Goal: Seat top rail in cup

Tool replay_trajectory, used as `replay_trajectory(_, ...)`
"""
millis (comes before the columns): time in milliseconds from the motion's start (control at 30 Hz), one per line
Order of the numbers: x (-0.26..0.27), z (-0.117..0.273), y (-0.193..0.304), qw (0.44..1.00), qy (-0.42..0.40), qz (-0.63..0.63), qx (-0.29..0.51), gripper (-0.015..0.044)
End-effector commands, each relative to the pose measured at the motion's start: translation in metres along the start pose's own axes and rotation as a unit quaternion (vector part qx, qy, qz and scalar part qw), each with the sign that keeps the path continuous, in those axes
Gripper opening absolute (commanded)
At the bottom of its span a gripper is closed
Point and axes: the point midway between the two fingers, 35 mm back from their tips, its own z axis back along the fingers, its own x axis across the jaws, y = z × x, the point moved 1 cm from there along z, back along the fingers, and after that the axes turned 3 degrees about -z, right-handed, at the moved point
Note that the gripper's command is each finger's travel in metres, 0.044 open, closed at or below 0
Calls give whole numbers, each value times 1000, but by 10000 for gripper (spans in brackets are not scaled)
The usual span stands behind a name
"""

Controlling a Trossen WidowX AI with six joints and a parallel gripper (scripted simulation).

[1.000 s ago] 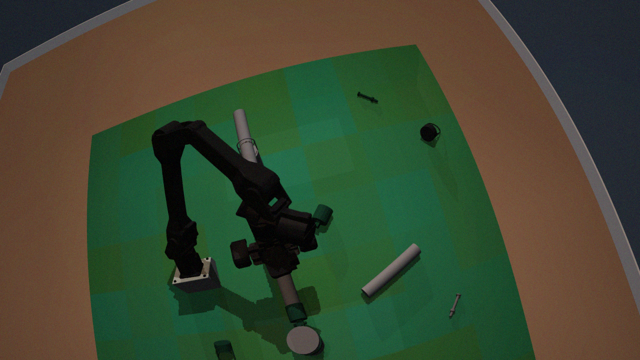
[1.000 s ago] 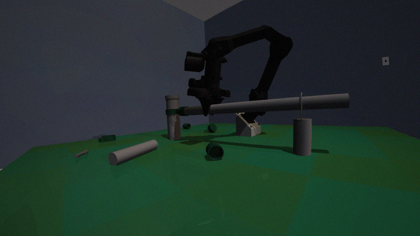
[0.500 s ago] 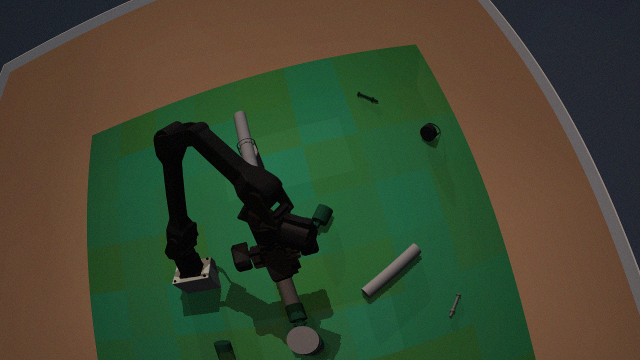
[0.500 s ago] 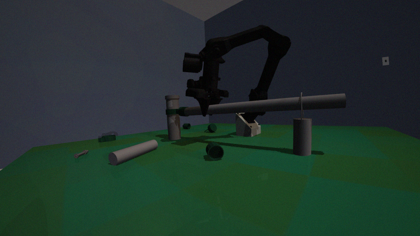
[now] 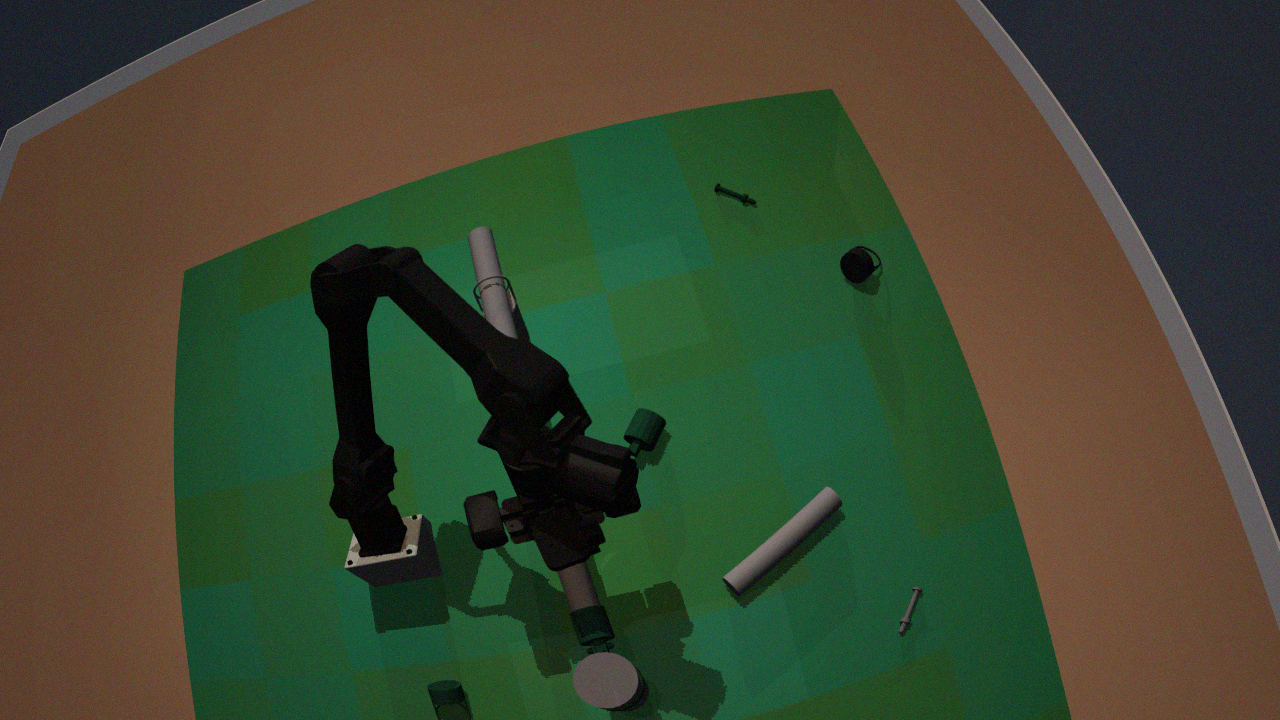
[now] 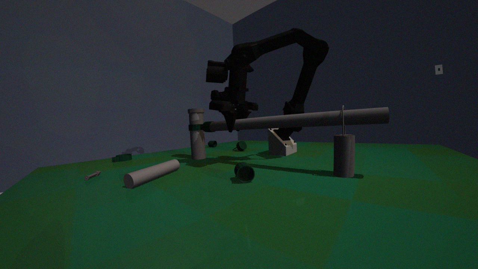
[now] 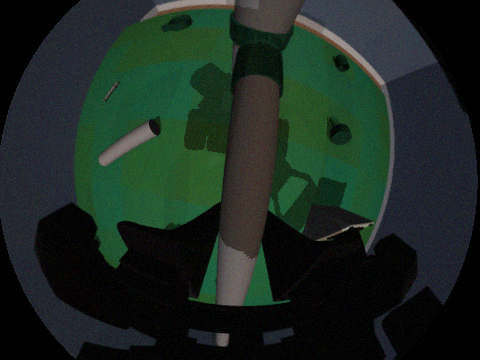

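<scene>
Rail in the tool's grip, cup straight ahead along its axis

The tool (image 5: 569, 553) (image 6: 233, 124) (image 7: 240, 208) is closed around the rail (image 5: 580, 586) (image 6: 287, 120) (image 7: 251, 150), whose long axis runs from the loop cap (image 5: 508, 293) (image 6: 343, 120) to the rail-end cup (image 5: 591, 625) (image 6: 207, 126) (image 7: 258, 62) beside the big post (image 5: 606, 680) (image 6: 197, 144) (image 7: 265, 15). The cut end appears inside the cup; seating depth is hidden. Any remaining push should follow that axis postward, keeping the brace band (image 6: 194, 127) (image 7: 260, 36) high, before release.

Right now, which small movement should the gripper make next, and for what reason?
Probably a gentle push along the rail toward the big post, before any release. The gripper is closed on the rail, whose end is already inside the green end cup; full seating cannot be confirmed from outside.
</scene>
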Motion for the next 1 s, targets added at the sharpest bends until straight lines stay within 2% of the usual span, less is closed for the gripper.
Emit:
replay_trajectory(0,3,5,-7,1000,-8,-1,-9,0)
replay_trajectory(967,1,-1,-13,1000,0,0,0,0)
